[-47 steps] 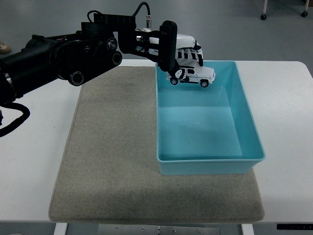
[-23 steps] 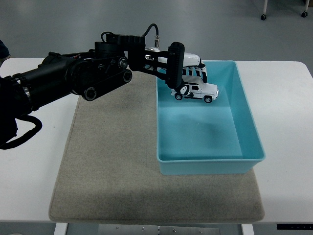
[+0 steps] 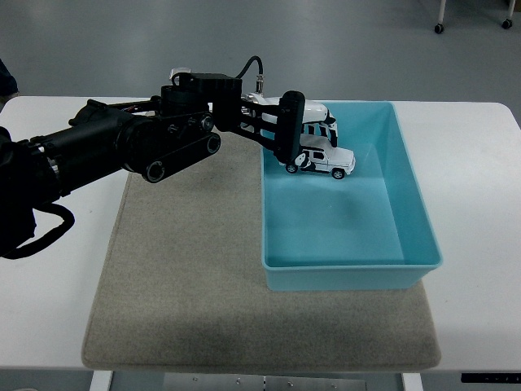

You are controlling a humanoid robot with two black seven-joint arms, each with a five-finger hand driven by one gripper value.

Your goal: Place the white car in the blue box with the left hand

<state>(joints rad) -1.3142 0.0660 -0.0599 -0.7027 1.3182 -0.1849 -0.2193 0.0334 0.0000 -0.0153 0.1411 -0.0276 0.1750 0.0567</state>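
The white car [image 3: 324, 161], a toy with black windows, sits low inside the blue box [image 3: 415, 213], near its back left corner. My left hand [image 3: 308, 145] reaches in over the box's left wall. Its white-and-black fingers [image 3: 317, 122] curl over the car's roof and the black thumb [image 3: 291, 130] presses at the car's rear. The hand is shut on the car. The car is nearly level, nose pointing right, and I cannot tell whether its wheels touch the box floor. The right arm is out of view.
The blue box stands on the right part of a beige mat [image 3: 187, 269] on the white table [image 3: 57, 277]. My black left arm [image 3: 122, 147] spans the mat's back left. A sliver of a person shows at the far left edge [image 3: 4, 80].
My left hand has carried the white car lower into the box, shifting slightly nearer. The car has stayed nearly level.
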